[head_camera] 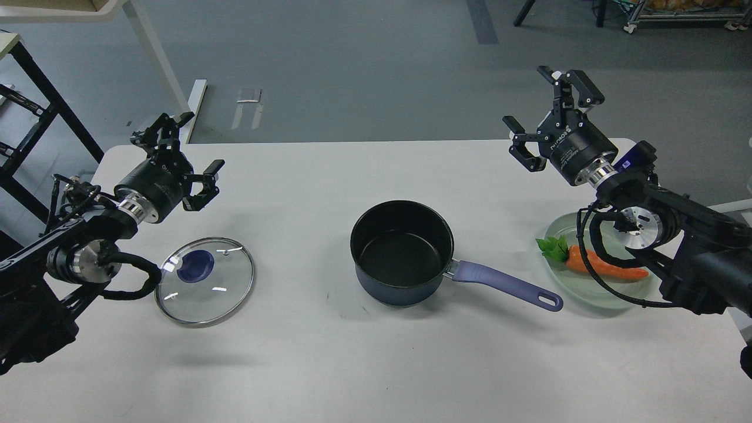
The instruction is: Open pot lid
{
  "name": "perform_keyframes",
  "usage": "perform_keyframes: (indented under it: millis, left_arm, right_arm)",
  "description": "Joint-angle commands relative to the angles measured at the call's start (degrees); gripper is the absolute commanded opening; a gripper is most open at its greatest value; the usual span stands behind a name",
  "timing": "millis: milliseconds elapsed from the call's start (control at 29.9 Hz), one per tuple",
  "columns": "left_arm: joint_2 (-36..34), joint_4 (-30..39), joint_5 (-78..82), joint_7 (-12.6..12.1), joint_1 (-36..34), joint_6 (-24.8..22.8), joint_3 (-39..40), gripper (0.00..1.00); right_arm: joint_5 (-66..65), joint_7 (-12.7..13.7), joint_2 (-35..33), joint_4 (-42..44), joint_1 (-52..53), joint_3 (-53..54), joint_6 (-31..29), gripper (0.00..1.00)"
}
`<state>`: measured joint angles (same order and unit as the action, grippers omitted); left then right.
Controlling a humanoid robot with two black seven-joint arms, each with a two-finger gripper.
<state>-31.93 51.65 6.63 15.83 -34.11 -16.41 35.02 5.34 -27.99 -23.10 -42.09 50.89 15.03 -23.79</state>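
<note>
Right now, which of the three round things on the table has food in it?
The green glass plate near the right arm: a carrot lies on it. The pot in the middle is empty, and the lid lies flat on the left.

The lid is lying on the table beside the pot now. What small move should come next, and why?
Probably none on the lid: it lies flat on the table, left of the uncovered pot, apart from it. The left claw is open and empty above it. I would just pull that arm back a little; the right claw is open too.
</note>
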Motion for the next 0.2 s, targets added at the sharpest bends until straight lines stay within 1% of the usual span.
perform_keyframes:
  millis: [0, 167]
  left_arm:
    - [1.3, -0.5, 0.0, 0.0, 0.3, -0.1, 0.9, 0.99]
    - [2.0, -0.5, 0.0, 0.0, 0.6, 0.2, 1.9, 0.99]
  right_arm:
    - [-0.6, 0.0, 0.5, -0.2, 0.1, -0.2, 0.1, 1.00]
    - [-0.6, 0.0, 0.5, 0.4, -0.1, 1.1, 1.0, 1.00]
